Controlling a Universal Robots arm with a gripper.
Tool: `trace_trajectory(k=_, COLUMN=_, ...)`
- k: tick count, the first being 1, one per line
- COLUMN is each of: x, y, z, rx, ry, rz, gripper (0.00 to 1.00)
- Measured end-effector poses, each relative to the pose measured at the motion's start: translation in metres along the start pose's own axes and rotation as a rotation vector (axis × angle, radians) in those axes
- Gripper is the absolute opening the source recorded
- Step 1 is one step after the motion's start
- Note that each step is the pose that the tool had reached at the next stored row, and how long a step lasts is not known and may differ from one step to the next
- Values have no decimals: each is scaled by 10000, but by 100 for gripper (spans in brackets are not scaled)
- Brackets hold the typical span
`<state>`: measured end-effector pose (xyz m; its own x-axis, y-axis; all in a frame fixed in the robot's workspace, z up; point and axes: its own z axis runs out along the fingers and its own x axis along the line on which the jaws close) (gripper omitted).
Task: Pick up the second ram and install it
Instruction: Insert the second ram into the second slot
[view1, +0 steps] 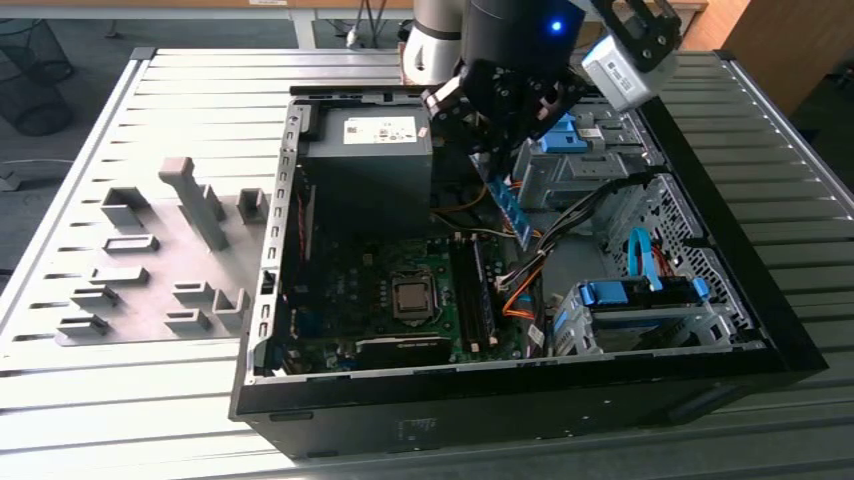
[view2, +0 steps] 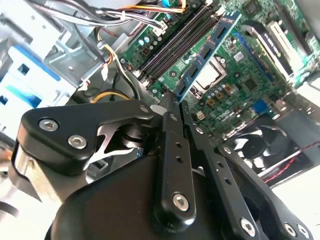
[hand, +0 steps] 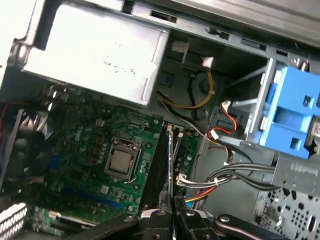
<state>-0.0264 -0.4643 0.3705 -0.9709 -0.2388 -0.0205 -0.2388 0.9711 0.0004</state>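
Note:
My gripper (view1: 491, 165) hangs over the open computer case (view1: 267, 300), shut on the second ram (view1: 509, 208), a thin blue stick with black chips. The stick slants down from the fingers and sits above the long black memory slots (view1: 470, 290) without touching them. In the second wrist view the ram (view2: 207, 50) runs out from the closed gripper (view2: 173, 103) across the motherboard, beside the slots (view2: 175, 47). The first wrist view has the ram (hand: 171, 160) edge-on, held by the gripper (hand: 173, 216), roughly in line with the slots (hand: 161, 165).
A grey fixture plate with plastic blocks (view1: 160, 260) lies at the exterior view's left of the case. Inside the case are the power supply (view1: 367, 170), the processor socket (view1: 411, 295), orange and black cables (view1: 521, 290) and blue drive caddies (view1: 627, 295). A fan (view2: 265, 145) sits near the board.

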Motion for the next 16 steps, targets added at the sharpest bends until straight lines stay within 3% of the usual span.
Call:
trace_trajectory(k=10, x=4, y=0, z=114, rx=41, ry=2, rz=1691, gripper=14)
trace_trajectory(k=16, x=12, y=2, z=183, rx=40, ry=51, rz=1806, gripper=14)
